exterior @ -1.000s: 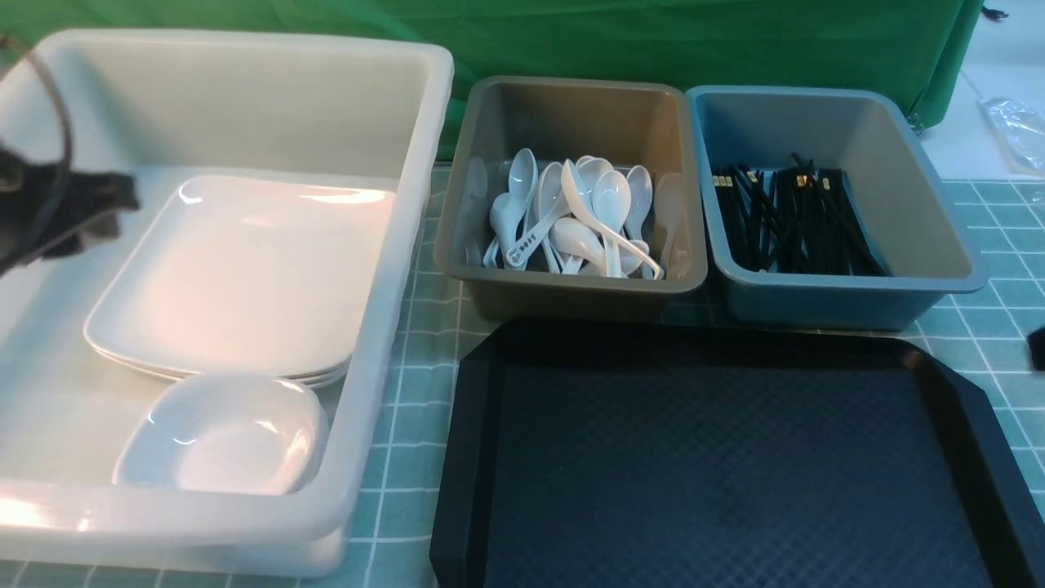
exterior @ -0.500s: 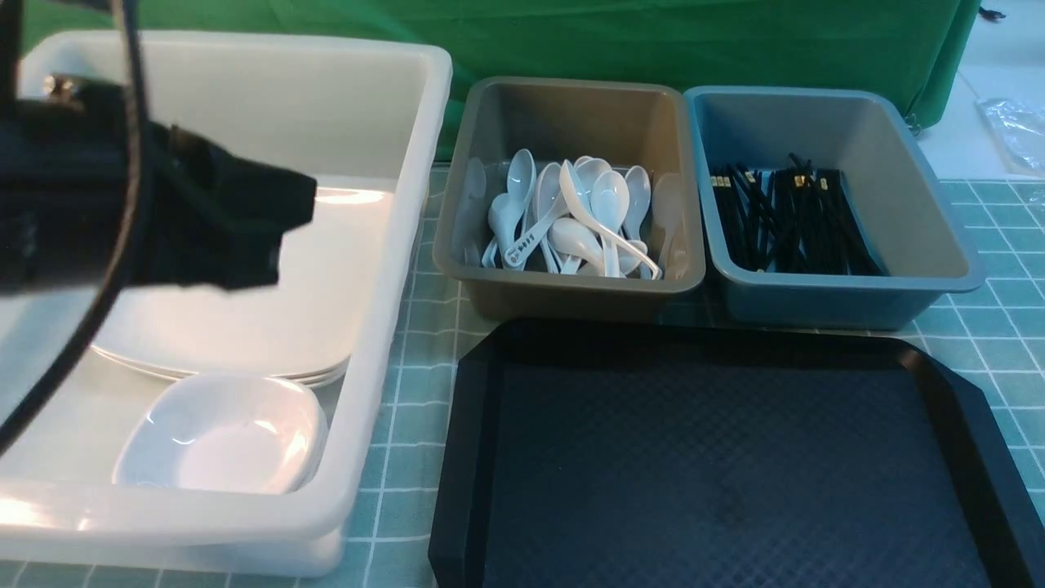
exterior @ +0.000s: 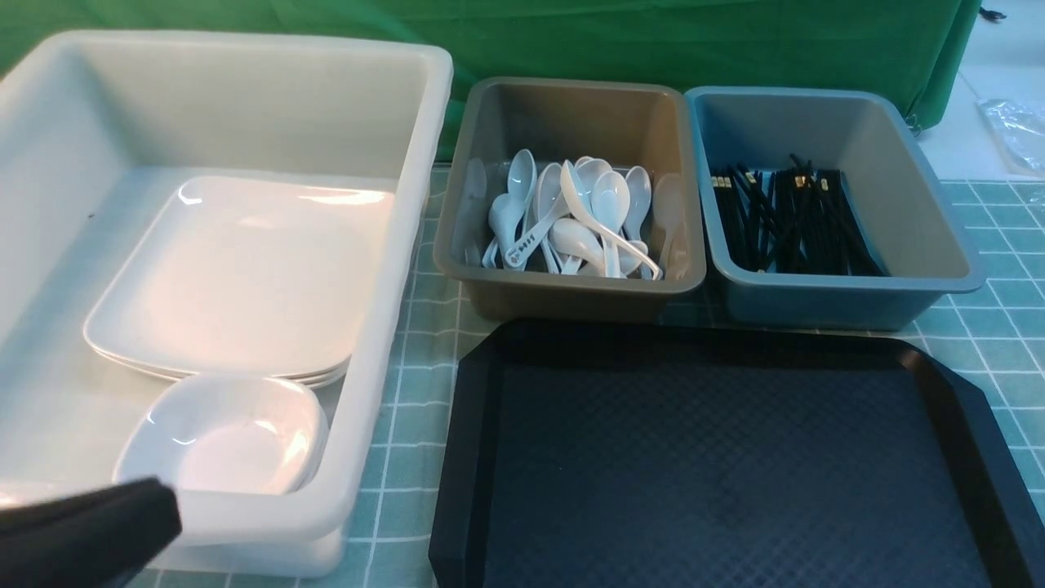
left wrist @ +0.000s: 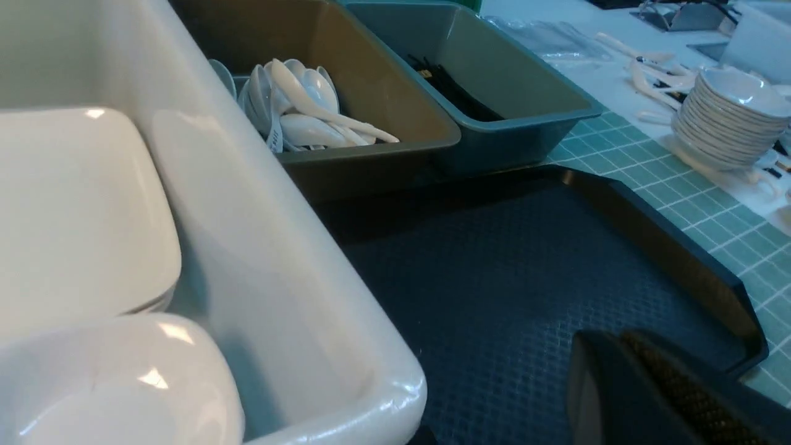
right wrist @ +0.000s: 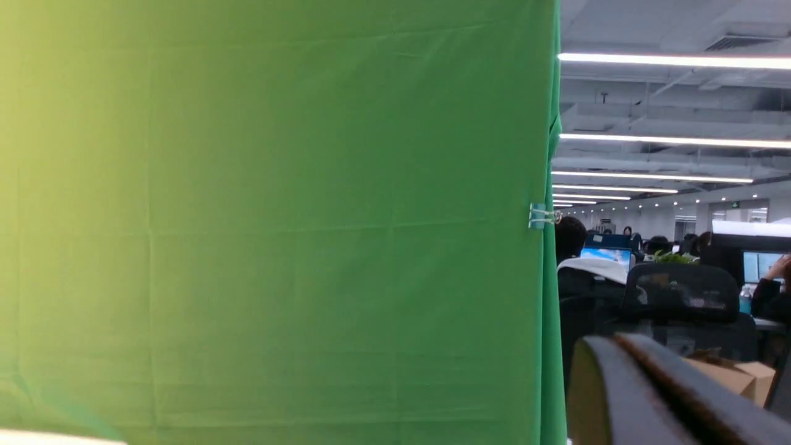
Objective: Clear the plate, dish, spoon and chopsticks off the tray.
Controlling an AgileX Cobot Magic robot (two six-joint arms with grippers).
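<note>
The tray (exterior: pixel 735 465) is seen bare on the counter (exterior: pixel 408 384), with nothing resting on its diamond-textured surface in the front view or the left wrist view. The plate (exterior: pixel 245 278) is found on top of a short stack inside the white tub (exterior: pixel 392 269), just left of the tray, and a small dish (exterior: pixel 229 433) lies at the stack's near edge in the same tub. The spoons (exterior: pixel 571 220) are heaped in the grey tub (exterior: pixel 571 286) beyond the tray, and the chopsticks (exterior: pixel 792 220) are bundled in the blue tub (exterior: pixel 849 294) beside it, their long axes running roughly away from the robot. The task is therefore judged complete, with no piece left to be lifted. The left hand (exterior: pixel 122 510) is seen at the near left corner of the front view, in front of the white tub; its fingers are pressed together on nothing. The right hand (right wrist: pixel 636 383) is pointed up at a green curtain (right wrist: pixel 278 216), away from the counter, and is likewise pressed together and empty. Of the two, the left hand is the nearer to the tray.
</note>
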